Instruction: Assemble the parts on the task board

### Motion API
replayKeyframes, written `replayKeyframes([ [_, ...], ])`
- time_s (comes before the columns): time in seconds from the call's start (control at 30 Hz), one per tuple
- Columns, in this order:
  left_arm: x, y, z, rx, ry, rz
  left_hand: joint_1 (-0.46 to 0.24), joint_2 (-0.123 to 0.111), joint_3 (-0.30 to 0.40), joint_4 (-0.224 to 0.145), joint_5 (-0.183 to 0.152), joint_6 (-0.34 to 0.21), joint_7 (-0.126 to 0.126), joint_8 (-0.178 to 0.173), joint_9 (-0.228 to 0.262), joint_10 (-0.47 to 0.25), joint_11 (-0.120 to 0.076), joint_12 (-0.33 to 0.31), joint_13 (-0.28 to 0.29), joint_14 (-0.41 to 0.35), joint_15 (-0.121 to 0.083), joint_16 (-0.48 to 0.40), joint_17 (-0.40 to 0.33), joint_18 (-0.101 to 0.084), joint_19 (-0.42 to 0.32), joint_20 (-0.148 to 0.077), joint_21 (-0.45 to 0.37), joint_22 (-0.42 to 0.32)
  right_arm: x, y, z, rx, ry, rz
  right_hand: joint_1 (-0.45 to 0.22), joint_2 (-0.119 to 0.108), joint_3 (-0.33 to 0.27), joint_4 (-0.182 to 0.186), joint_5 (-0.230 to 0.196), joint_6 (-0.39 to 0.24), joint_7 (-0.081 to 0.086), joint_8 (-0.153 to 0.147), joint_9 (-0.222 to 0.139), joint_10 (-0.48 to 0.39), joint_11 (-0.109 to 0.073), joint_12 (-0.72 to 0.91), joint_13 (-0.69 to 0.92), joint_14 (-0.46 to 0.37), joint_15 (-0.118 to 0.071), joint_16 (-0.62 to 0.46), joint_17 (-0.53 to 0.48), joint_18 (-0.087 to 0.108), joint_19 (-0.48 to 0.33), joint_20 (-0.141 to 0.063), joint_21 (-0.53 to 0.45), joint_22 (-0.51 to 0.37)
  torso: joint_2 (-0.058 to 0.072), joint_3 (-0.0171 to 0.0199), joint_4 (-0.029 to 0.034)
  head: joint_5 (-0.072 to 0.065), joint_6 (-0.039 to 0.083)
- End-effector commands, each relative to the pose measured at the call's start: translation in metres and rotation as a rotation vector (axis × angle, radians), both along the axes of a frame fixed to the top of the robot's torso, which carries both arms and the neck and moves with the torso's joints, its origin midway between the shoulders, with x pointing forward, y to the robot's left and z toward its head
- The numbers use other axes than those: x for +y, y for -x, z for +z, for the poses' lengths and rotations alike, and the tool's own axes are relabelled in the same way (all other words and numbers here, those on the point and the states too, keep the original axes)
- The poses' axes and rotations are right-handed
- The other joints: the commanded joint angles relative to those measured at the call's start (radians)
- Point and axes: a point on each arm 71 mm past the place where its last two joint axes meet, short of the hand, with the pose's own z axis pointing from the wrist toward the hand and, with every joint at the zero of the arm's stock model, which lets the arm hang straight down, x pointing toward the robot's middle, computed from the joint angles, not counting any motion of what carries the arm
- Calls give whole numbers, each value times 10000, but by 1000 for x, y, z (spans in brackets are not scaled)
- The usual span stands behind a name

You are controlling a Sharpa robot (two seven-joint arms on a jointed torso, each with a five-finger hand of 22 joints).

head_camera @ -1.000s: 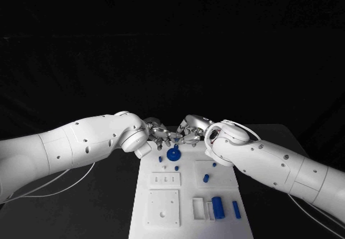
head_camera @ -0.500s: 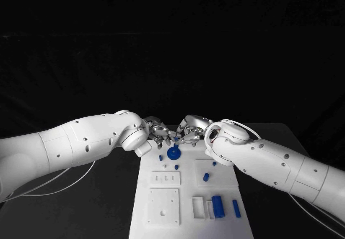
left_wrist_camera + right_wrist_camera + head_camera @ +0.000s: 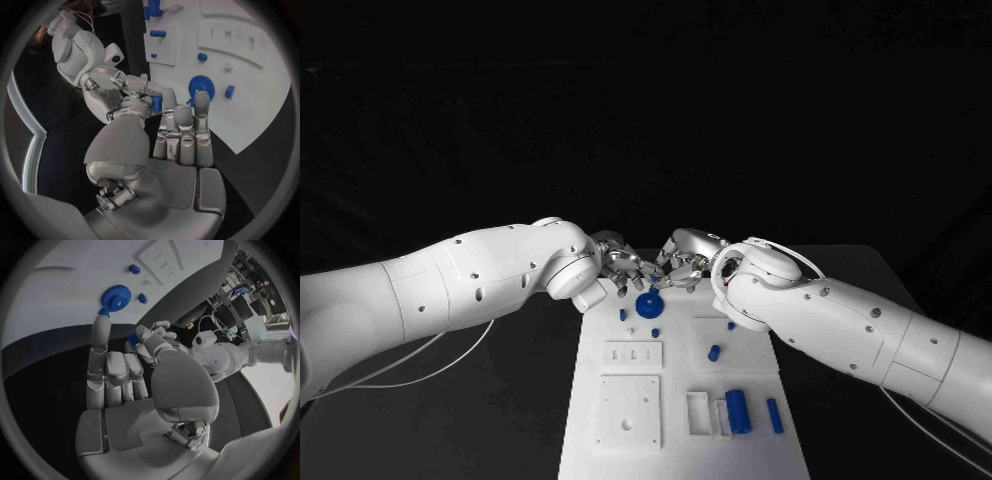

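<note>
The long white task board (image 3: pixel 678 400) lies lengthwise on the black table (image 3: pixel 516 400), unmoved since a second ago. At its far end the left silver hand (image 3: pixel 620 265) and right silver hand (image 3: pixel 684 268) have held still, fingertips pinching one small blue part (image 3: pixel 156 103) together above the round blue gear (image 3: pixel 648 307).

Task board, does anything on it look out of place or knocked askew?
Nothing stands out. The task board lies straight, the blue gear sits flat at its far end, and the loose blue parts lie spread over the board.
</note>
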Motion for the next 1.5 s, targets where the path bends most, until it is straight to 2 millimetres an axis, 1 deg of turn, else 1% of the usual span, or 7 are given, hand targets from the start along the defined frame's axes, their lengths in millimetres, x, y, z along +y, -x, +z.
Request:
replayKeyframes([
  [0.03,0,0,-1,138,-162,-74,174,98,106,-87,185,6,-63,73,22,-18,-37,-62,-23,-29,-38,46,5,43,62,-20,-73,46,3,1,2,-70,41,101,-18,95,-44,20,77,96,-1,24,20,-30,-54,-89,-33,15,-80,-55,18,11,352,-97,-84,6,1,2,1,-10,-37],
  [0.37,1,0,-1,110,-129,-83,183,348,821,-544,1020,-109,42,83,216,39,-5,-176,-146,-16,-23,100,41,85,82,-9,-158,299,2,1,2,-97,24,77,-10,110,-26,15,74,100,-2,25,22,-34,-58,-95,-38,15,-81,-61,20,10,355,-99,-85,6,-13,1,2,-21,-90],
  [0.73,2,-2,0,-10,89,93,-132,554,1357,-1128,1414,65,21,105,772,179,-54,-101,-104,80,-66,214,135,123,167,-47,-234,668,2,1,2,-131,-12,54,-94,-5,-144,47,220,40,0,19,5,-92,-53,-210,-141,9,-78,-128,-5,3,351,-98,-119,-10,-17,7,2,-29,-100],
  [0.93,4,-2,0,76,222,183,-318,434,1515,-1358,2002,271,-46,105,1031,333,-127,-9,-40,188,-132,351,235,124,255,-109,-212,812,-3,-1,4,-362,-237,-185,-166,-301,-879,354,-16,-644,162,25,-70,-424,31,-666,-506,-106,27,-540,-316,22,295,-13,-338,-159,-28,11,-6,-18,-108],
  [1.13,5,-1,-1,174,240,182,-479,292,1619,-1574,2476,457,-99,95,1165,476,-183,35,0,293,-187,466,335,125,331,-164,-207,935,-10,-3,5,-578,-447,-348,66,-540,-2075,748,306,-1613,412,33,-120,-868,209,-1111,-943,-332,176,-1010,-654,159,255,139,-719,-424,-19,12,0,-24,-101],
  [1.2,6,-1,-1,204,238,175,-525,259,1670,-1672,2541,512,-110,85,1148,532,-198,7,-5,318,-201,476,375,121,356,-179,-224,1001,-14,-3,6,-642,-511,-385,372,-475,-2771,1045,446,-1833,458,23,-76,-1006,263,-956,-1006,-375,231,-1051,-711,258,336,235,-921,-565,-22,15,2,-15,-90],
  [1.5,13,3,-3,176,31,83,-554,191,1630,-1831,2562,710,-166,84,1018,739,-258,4,42,539,-255,661,897,101,448,-229,-308,1165,-58,4,2,-591,-477,-374,648,-464,-2691,743,555,-2095,537,25,-85,-1686,331,-1118,-1937,-657,283,-1350,-1069,314,132,279,-1116,-492,-40,18,-24,81,-94],
])
